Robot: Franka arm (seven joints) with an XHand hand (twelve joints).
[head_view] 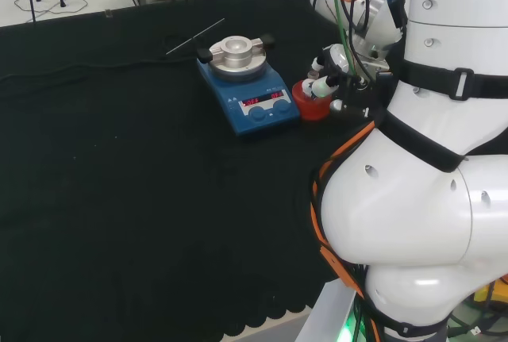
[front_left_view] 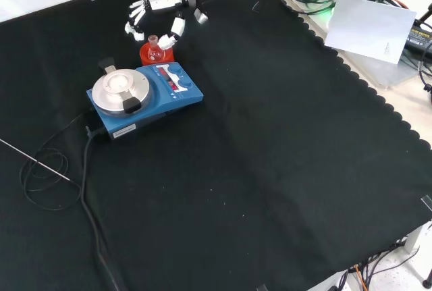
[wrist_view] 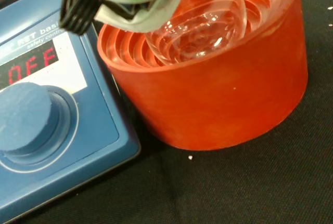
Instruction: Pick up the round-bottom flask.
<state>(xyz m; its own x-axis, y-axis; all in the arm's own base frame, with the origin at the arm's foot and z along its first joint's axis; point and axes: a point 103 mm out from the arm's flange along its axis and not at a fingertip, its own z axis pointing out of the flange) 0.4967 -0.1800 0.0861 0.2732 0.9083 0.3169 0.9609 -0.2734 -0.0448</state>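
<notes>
The clear glass round-bottom flask [wrist_view: 200, 18] sits cradled in a red ribbed ring stand [front_left_view: 154, 55], which keeps it upright, directly beneath the black-and-white hand [front_left_view: 159, 13], whose half-curled fingers hover around its neck, holding nothing.

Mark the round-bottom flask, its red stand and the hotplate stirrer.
round-bottom flask [wrist_view: 200, 24], wrist view, clear bulb.
red ribbed stand [wrist_view: 229, 102], wrist view, outer wall.
hotplate stirrer [front_left_view: 120, 88], front view, round metal top plate.

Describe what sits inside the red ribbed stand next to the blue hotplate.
A clear round-bottom flask rests in the red stand, its bulb on the ribs. The hand hovers above it, and a part of the hand covers the flask's neck in the wrist view.
</notes>
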